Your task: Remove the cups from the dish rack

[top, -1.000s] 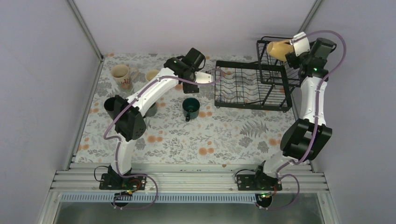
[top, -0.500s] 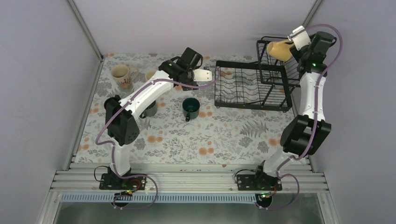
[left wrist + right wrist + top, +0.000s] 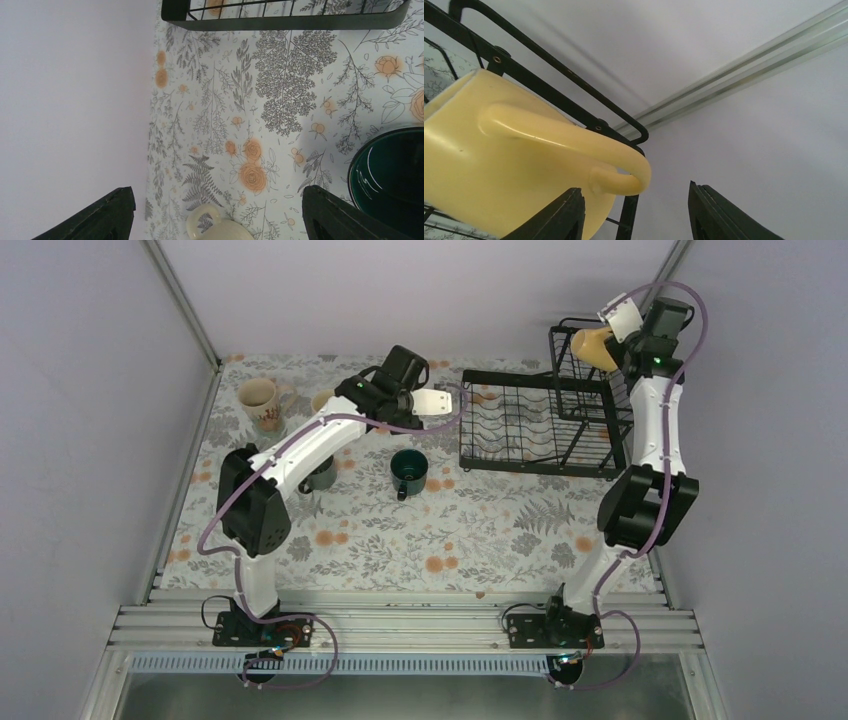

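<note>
Top view, dish rack (image 3: 520,435): stands at the far right of the table (image 3: 480,530); its flat tray looks bare.
Top view, yellow mug (image 3: 592,345): tipped on its side at the top of the raised basket, the only mug I can see in the rack.
Top view, unloaded mugs: printed cream mug (image 3: 260,400) and plain cream mug (image 3: 325,400) stand far left. The dark teal mug (image 3: 408,470) stands mid-table. The grey-green mug (image 3: 320,476) is half hidden under the left arm.
Top view, right gripper (image 3: 617,328): just beside the yellow mug.
Top view, left gripper (image 3: 440,400): near the rack's left edge, carrying nothing.
Left wrist, claw: left gripper (image 3: 215,220) spread wide and empty above the cloth, teal mug (image 3: 395,180) to one side.
Right wrist, claw: right gripper (image 3: 636,220) spread, with the yellow mug (image 3: 489,170) and its handle just ahead, not pinched.
Step in hand: probably lining up on the yellow mug.
Next move: bring the 2 fingers around the handle or rim, press them together, then lift clear of the basket wires.
</note>
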Robot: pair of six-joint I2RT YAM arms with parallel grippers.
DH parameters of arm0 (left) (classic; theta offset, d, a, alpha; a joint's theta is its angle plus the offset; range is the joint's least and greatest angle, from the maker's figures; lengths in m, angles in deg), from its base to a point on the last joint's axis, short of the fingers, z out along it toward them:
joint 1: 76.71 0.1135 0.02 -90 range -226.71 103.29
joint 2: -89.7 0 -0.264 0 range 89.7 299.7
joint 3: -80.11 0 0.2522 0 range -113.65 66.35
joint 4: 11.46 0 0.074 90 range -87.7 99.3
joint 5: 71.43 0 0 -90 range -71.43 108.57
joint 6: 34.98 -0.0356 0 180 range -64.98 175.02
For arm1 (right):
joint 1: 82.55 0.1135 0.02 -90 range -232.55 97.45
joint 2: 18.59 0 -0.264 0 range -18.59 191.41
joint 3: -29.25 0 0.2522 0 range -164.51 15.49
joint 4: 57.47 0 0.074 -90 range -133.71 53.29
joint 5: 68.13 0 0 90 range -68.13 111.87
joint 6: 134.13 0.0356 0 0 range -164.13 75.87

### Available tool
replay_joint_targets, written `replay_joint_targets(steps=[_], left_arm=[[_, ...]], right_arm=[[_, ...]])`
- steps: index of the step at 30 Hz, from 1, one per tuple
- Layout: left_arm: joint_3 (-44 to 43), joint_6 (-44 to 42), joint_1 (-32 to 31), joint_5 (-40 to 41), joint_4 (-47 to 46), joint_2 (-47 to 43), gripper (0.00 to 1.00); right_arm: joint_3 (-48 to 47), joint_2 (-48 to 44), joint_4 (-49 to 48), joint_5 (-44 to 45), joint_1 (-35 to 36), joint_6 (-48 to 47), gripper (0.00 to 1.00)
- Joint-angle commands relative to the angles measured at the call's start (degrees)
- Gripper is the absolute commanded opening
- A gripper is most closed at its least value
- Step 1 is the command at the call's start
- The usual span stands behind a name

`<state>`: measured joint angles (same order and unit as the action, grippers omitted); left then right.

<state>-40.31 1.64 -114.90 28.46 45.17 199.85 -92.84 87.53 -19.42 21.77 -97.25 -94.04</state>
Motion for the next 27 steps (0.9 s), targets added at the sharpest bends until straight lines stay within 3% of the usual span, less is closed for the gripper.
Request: replay_joint_targets(steps=[1, 19, 27], left_arm=[[1.3, -0.4, 0.9, -0.9, -2.8, -2.7, 0.83], [5.0, -0.7, 1.9, -2.2, -6.3, -4.5, 0.84], [4.3, 0.0, 1.8, -3.1, -6.1, -4.4, 0.84]], right_arm=[[-2.9, 1.9, -0.5, 2.0, 0.2, 3.1, 0.55], [-6.5, 8.3, -4.9, 0.3, 2.0, 9.8, 0.58], [-8.2, 9.9, -4.9, 3.4, 3.8, 9.5, 0.33]])
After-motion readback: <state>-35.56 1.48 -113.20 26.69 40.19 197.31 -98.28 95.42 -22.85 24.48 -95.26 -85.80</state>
